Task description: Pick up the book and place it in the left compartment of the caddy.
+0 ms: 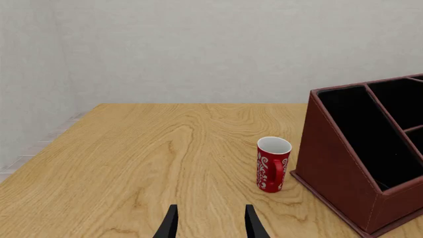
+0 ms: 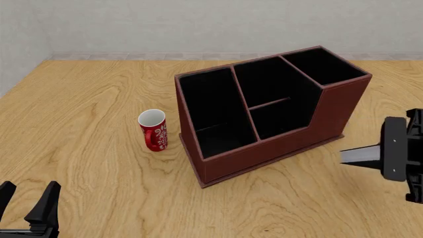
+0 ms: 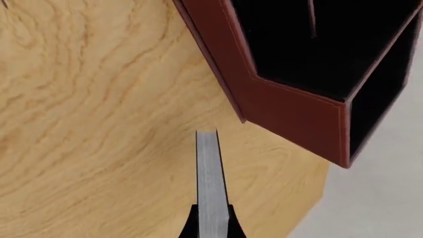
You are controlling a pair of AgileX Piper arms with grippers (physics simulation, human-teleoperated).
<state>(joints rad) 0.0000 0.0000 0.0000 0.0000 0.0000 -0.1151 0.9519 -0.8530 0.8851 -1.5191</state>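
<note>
My right gripper [image 2: 389, 156] is shut on the book [image 2: 360, 155], holding it above the table just right of the caddy [image 2: 330, 111]. The book shows edge-on as a pale strip of page edges [image 3: 210, 178] between the black fingertips, pointing toward the caddy's near right corner [image 3: 290, 106]. The reddish-brown caddy has black bays. Its long narrow left compartment [image 2: 211, 109] holds nothing, as the left wrist view [image 1: 357, 134] also shows. My left gripper [image 2: 26, 202] is open at the near left of the table, its fingers [image 1: 173, 223] aimed past the mug.
A red-and-white mug [image 2: 153, 130] stands upright just left of the caddy, also visible in the left wrist view [image 1: 273, 164]. The wooden table [image 2: 86, 99] runs back to a pale wall. The table's edge shows past the caddy's corner [image 3: 310, 198].
</note>
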